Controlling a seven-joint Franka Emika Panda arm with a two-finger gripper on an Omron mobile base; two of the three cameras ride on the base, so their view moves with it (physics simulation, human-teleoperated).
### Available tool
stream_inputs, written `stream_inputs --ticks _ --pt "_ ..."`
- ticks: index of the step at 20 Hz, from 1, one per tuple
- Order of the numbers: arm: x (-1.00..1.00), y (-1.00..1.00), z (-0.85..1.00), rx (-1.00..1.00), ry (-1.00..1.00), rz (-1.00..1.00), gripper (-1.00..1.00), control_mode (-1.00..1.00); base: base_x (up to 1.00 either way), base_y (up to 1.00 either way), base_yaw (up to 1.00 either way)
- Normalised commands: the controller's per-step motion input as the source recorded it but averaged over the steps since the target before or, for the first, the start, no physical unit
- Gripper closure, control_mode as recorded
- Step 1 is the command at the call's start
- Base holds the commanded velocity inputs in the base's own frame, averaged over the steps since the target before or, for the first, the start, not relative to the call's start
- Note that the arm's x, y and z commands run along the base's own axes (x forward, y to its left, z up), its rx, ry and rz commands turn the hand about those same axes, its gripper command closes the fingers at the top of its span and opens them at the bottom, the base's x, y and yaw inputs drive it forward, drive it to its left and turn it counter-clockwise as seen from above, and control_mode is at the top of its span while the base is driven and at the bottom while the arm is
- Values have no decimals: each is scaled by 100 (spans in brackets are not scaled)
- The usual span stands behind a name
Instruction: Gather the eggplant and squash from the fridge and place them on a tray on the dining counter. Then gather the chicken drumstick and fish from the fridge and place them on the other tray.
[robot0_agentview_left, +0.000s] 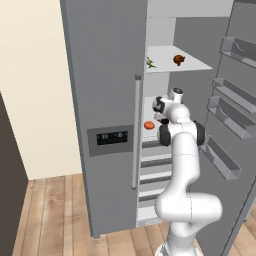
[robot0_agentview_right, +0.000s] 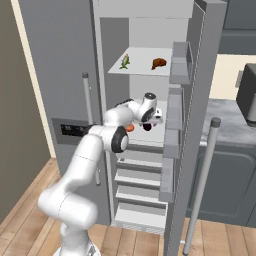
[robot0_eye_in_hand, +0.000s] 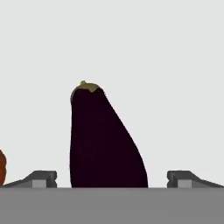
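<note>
From the left base view, the open fridge (robot0_agentview_left: 115, 75) holds a chicken drumstick (robot0_agentview_left: 179, 60) on its upper shelf. The right base view shows a fish beside it. In the hand view, the gripper (robot0_eye_in_hand: 112, 179) has jaws spread around a smooth, dark-purple, tapering eggplant (robot0_eye_in_hand: 103, 140), not touching.

1 eggplant (robot0_eye_in_hand: 103, 140), 1 chicken drumstick (robot0_agentview_right: 159, 63), 1 fish, 1 orange item (robot0_agentview_left: 149, 125).
</note>
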Motion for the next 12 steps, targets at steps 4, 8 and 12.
stream_inputs --ticks 4,8,12 --pt "18 0 -19 0 2 3 -100 -100 0 0 0" --pt "13 0 -16 0 4 3 -100 -100 0 0 0" --pt "7 0 -21 0 7 5 100 -100 0 0 0"
